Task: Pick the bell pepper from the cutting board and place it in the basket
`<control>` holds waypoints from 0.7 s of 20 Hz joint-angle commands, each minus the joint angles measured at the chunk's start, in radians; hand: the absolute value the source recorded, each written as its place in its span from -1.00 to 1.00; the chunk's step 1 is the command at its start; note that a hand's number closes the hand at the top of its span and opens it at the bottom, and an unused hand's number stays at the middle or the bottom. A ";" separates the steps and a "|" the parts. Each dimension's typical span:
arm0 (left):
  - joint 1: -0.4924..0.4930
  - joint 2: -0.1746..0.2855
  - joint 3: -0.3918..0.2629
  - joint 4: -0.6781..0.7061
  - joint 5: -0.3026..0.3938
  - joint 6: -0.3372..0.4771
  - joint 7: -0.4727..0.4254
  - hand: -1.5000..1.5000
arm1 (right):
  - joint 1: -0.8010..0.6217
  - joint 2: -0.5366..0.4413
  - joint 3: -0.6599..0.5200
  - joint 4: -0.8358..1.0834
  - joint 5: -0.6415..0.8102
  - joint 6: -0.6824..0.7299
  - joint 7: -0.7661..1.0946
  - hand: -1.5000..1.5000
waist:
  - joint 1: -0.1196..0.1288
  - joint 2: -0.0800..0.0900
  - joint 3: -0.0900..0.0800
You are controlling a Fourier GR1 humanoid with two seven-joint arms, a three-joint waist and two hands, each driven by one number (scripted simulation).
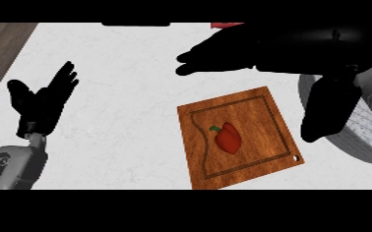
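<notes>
Bell pepper point(228, 138) on cutting board point(256, 109); right hand point(227, 53) near, fingers point(190, 57) straight

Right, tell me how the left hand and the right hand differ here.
The left hand rests at the view's left, fingers up; the right hand stretches across the top, fingers pointing left. The right hand looks far larger than the left hand. Both are black, open and hold nothing.
</notes>
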 commanded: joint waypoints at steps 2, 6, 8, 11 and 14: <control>0.042 -0.005 0.022 -0.021 0.001 -0.010 -0.010 0.00 | 0.081 -0.081 -0.079 0.032 -0.042 0.145 -0.123 -1.00 | -0.002 0.001 0.001; 0.014 -0.020 0.003 -0.071 -0.030 0.021 0.044 0.00 | 0.103 -0.064 -0.151 0.134 0.039 0.097 -0.260 -1.00 | 0.012 0.005 0.002; -0.015 -0.008 0.018 -0.043 -0.018 -0.008 0.071 0.00 | 0.202 -0.053 -0.147 0.066 0.055 0.065 -0.276 -1.00 | 0.000 0.004 0.002; -0.016 -0.043 0.008 -0.019 -0.027 -0.018 0.036 0.00 | 0.253 -0.024 -0.108 0.065 0.152 0.043 -0.362 -1.00 | 0.004 0.007 0.002; -0.004 -0.010 0.039 -0.037 -0.018 -0.033 0.054 0.00 | 0.348 0.011 -0.054 0.034 0.262 -0.055 -0.438 -1.00 | 0.008 0.006 0.003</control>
